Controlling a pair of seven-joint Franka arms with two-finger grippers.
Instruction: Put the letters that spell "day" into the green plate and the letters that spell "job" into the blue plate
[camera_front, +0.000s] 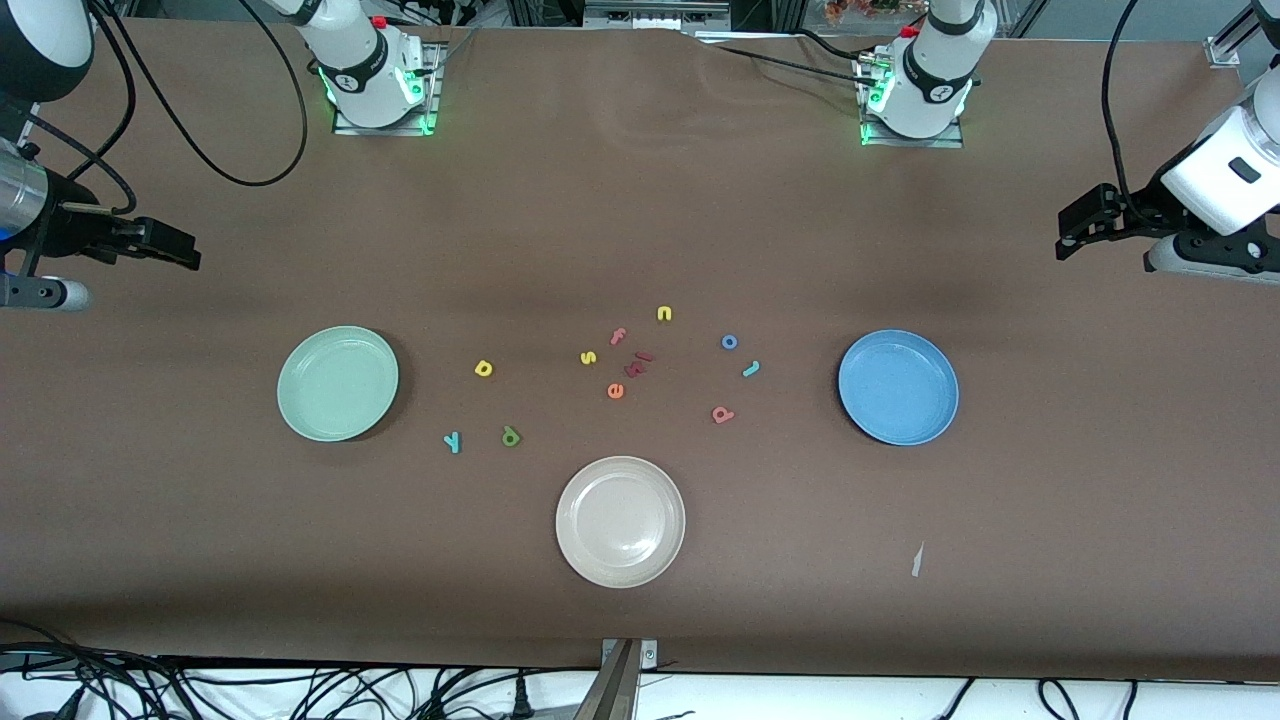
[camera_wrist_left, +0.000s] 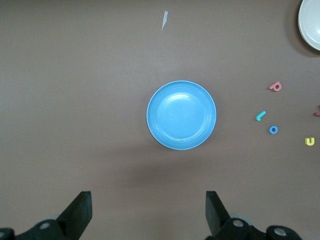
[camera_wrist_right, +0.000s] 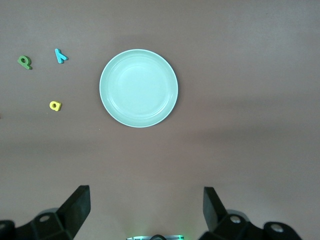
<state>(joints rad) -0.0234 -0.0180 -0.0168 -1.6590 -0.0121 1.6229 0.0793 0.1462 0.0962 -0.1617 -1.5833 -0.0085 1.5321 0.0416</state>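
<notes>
nothing is done yet: the green plate (camera_front: 337, 383) and the blue plate (camera_front: 898, 387) sit empty, all the letters lie on the table between them, and the left gripper (camera_wrist_left: 147, 212) and right gripper (camera_wrist_right: 146, 209) both wait with fingers apart, holding nothing.
</notes>
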